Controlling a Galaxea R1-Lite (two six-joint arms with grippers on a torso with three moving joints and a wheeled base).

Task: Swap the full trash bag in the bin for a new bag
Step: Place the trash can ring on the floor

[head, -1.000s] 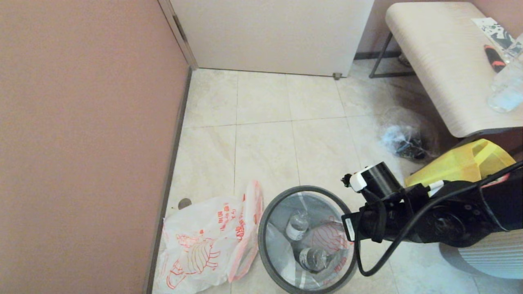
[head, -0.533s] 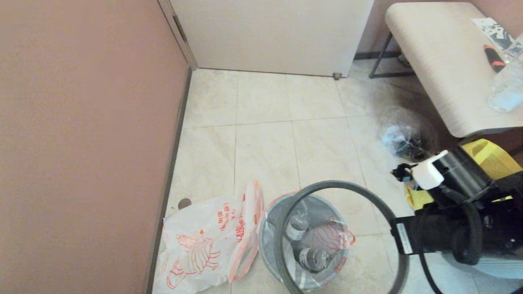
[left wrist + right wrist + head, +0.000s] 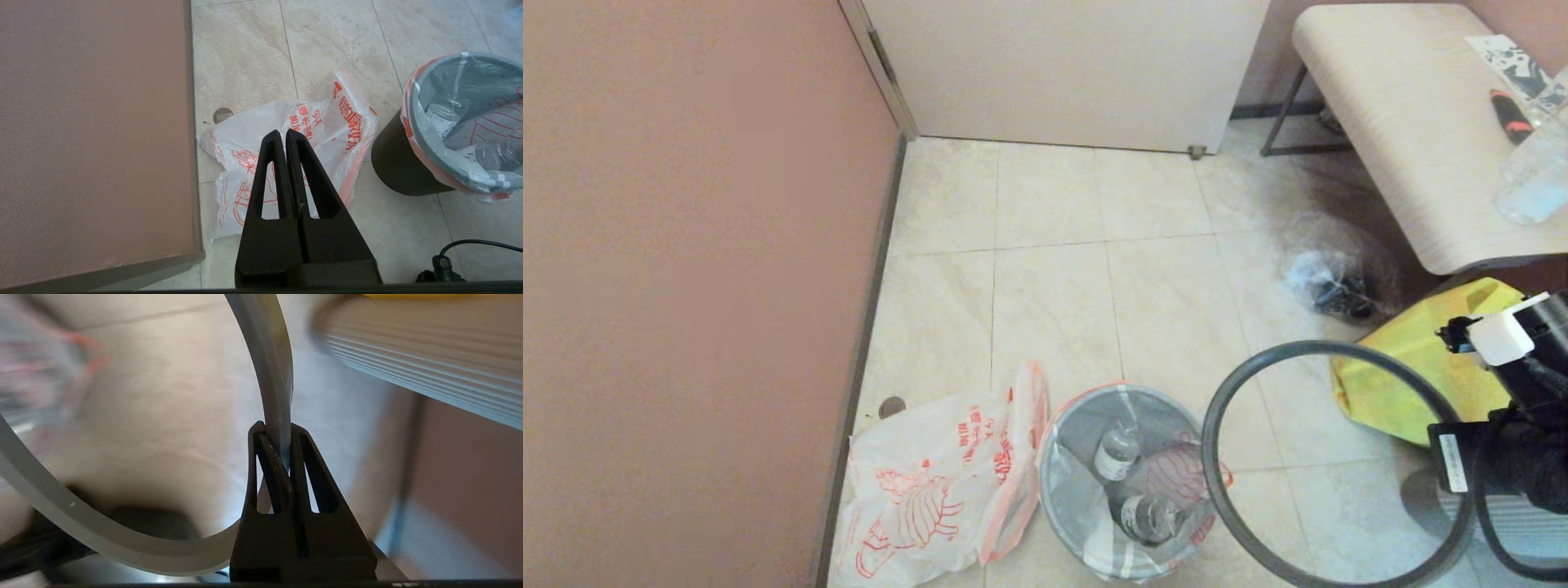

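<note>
The bin (image 3: 404,167) stands on the tile floor, lined with the full trash bag (image 3: 1168,474) (image 3: 482,122). Clear bottles show inside the bag, and its pinkish edge folds over the bin's top. The grey hoop (image 3: 1307,348) (image 3: 273,375) is off the bin and hangs in the air to its right. My right gripper (image 3: 274,430) (image 3: 1462,474) is shut on the hoop's right side. The new bag (image 3: 939,482) (image 3: 327,126) lies flat on the floor left of the bin, by the wall. My left gripper (image 3: 282,132) hangs shut and empty above the new bag.
A yellow fabric tote (image 3: 1413,367) lies right of the bin, under the hoop's far side. A grey ribbed round object (image 3: 1515,523) (image 3: 429,347) sits at the lower right. A bench (image 3: 1388,122) and a clear plastic bundle (image 3: 1331,282) are at the back right. The pink wall (image 3: 686,286) bounds the left.
My right gripper has lifted the grey hoop off the bin and carried it to the right. The full bag's folded edge now shows bare round the bin's top.
</note>
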